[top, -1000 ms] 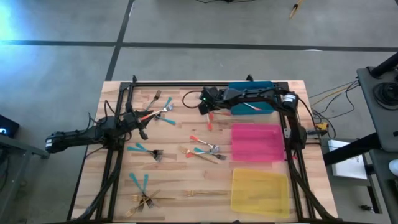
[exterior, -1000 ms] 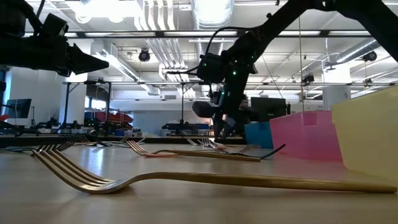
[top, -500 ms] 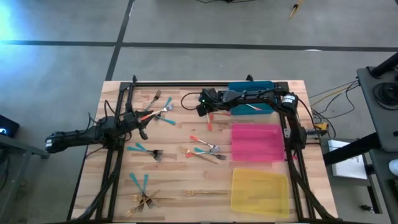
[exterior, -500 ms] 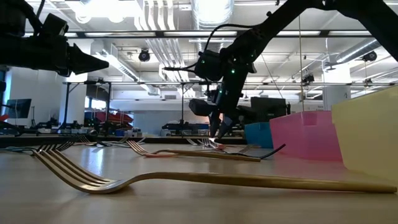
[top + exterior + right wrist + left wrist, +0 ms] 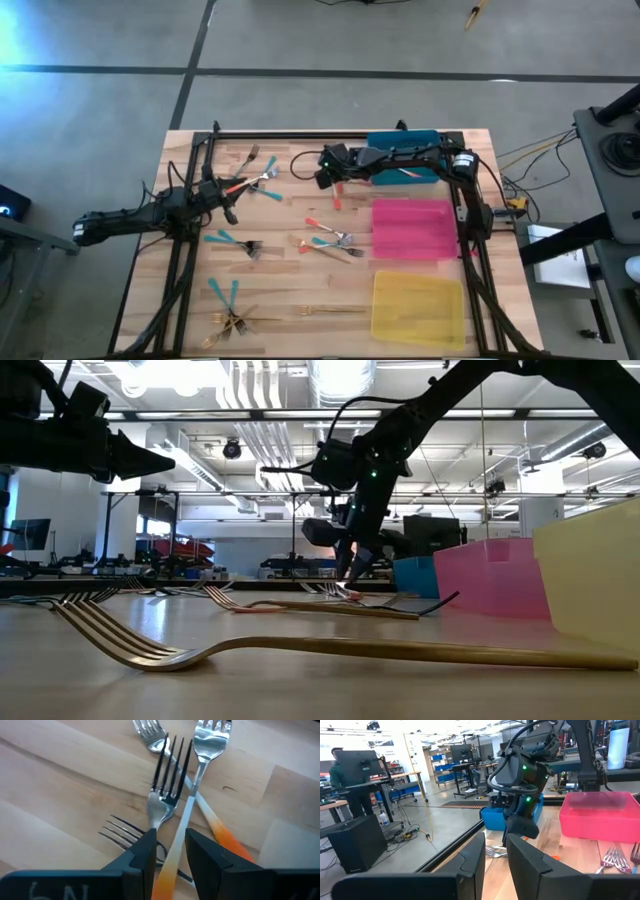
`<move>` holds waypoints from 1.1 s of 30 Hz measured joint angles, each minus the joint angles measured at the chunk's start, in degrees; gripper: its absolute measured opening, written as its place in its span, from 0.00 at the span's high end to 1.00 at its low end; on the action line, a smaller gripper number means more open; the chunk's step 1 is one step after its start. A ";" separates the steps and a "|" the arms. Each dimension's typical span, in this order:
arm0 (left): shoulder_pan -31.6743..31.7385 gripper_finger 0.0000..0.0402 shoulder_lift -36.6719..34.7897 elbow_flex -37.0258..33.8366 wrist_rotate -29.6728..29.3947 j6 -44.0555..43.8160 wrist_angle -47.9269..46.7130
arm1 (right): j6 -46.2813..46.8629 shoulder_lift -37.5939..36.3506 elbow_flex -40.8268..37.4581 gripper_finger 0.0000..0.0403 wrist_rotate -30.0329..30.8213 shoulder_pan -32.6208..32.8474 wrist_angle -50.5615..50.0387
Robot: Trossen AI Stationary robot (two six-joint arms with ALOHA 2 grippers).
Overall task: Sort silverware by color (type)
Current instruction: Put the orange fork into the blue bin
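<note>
The right gripper (image 5: pixel 333 186) has edged slightly away from the blue tray (image 5: pixel 404 145) since a second ago — its fingers (image 5: pixel 142 851) part open around an orange-handled fork (image 5: pixel 181 832), lying on other forks beside that tray. The left gripper (image 5: pixel 228 190), unmoved well beyond them, holds nothing. A partial "N" shows on the right gripper's body — nothing else is legible.

Table (image 5: pixel 290 215) is showing matt pale wood planks w/ visible grain. Forks (image 5: pixel 172 795) are gleaming as polished metal, glossy orange handles. Pink tray (image 5: pixel 412 230) is looking like smooth plastic. Gold fork (image 5: pixel 330 650) is shining, mirror-like.
</note>
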 joint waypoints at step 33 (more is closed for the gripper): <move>0.01 0.84 0.01 0.00 -0.01 -0.01 0.01 | -0.15 3.18 -1.42 0.73 3.36 0.95 2.63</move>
